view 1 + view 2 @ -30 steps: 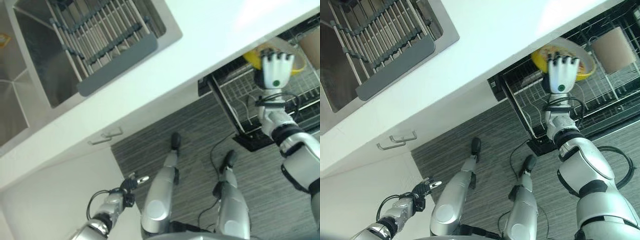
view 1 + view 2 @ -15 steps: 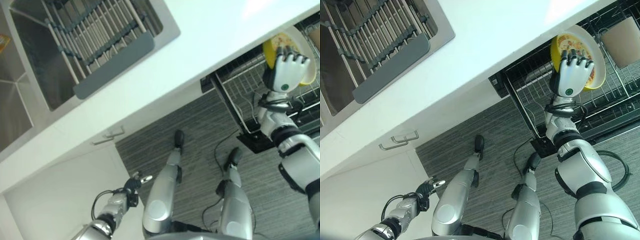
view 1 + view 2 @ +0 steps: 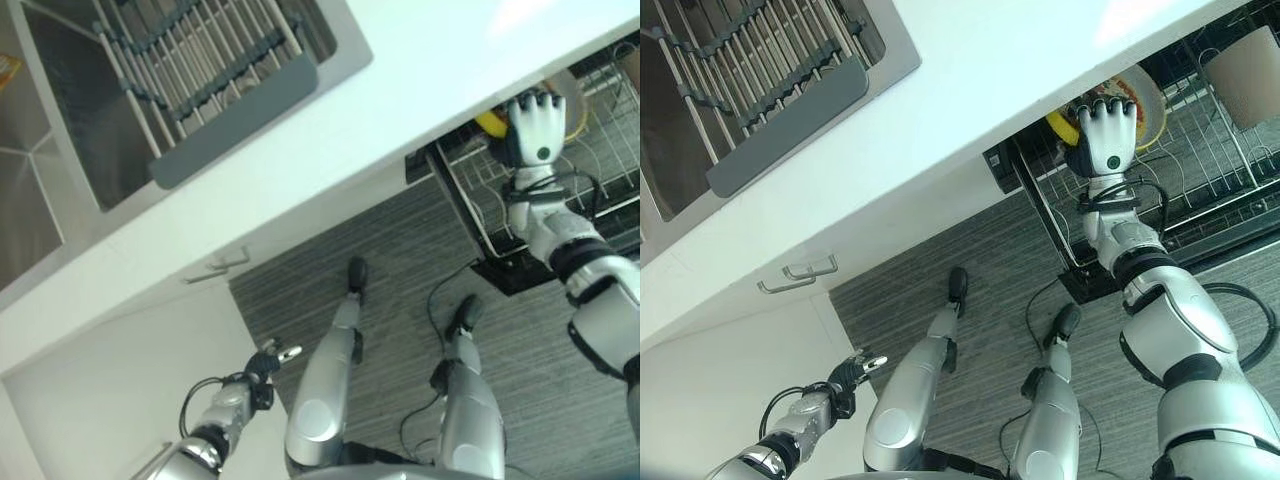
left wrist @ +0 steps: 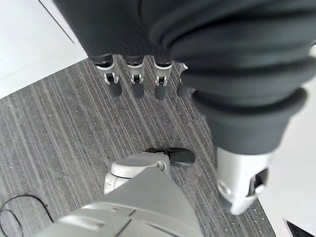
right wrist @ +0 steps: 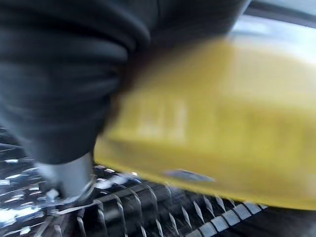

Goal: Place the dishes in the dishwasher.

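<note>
At the far left, a grey dish rack (image 3: 770, 90) lies in the sink (image 3: 902, 62) set into the white counter (image 3: 1000, 80). Below it, by the white cabinet (image 3: 720, 370), the left hand (image 3: 852, 368) hangs over the floor with fingers relaxed and holding nothing. To the right, the right hand (image 3: 1106, 135) grips the yellow plate (image 3: 1145, 100), fingers curled over its rim, above the dishwasher rack (image 3: 1200, 190) just under the counter's edge.
</note>
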